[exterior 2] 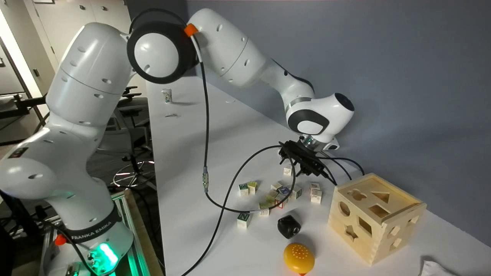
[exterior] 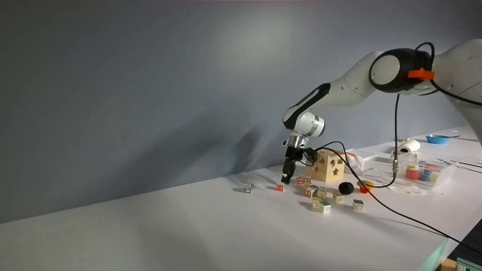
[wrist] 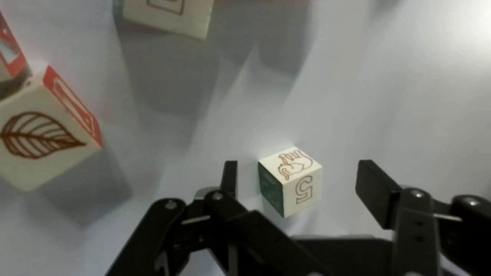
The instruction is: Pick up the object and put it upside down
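The object is a small letter block [exterior: 280,187] with a red face, on the white table just below my gripper's tips [exterior: 285,181] in an exterior view. A block at the gripper [exterior 2: 287,171] in an exterior view appears to be the same one. In the wrist view a cream block [wrist: 290,180] with an elephant, a "5" and a dark green side sits between the fingers [wrist: 295,165]. Its red face does not show there. The fingers are apart, with a gap on both sides of the block. Nothing is held.
Several letter blocks [exterior: 310,191] lie near the wooden shape-sorter box [exterior 2: 378,218]. A blue-faced block [exterior: 247,188] stands apart. A black piece [exterior 2: 289,226] and a yellow piece [exterior 2: 299,257] lie near the box. A cable [exterior 2: 226,199] loops over the table; a wall [exterior: 150,113] runs behind.
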Controlling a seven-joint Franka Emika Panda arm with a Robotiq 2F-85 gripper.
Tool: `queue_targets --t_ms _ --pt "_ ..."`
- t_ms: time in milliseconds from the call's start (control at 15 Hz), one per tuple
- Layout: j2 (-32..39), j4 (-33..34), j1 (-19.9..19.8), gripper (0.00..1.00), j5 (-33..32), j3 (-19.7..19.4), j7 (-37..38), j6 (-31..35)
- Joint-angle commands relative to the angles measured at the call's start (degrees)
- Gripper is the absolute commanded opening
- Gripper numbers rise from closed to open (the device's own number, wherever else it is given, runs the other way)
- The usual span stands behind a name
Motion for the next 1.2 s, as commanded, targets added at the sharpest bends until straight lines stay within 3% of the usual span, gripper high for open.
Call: queue_targets --t_ms 0,533,1000,1133 --pt "0.5 0.94 -0.56 0.78 1.84 0.57 -1.41 -1.33" --pt "1.49 1.36 0.37 0.72 0.83 0.78 -1.88 -1.01" --pt "1.93 1.32 1.06 0.48 0.45 0.83 -3.41 0.47" --pt "1.62 1.2 1.22 0.51 0.34 0.8 -3.83 0.49"
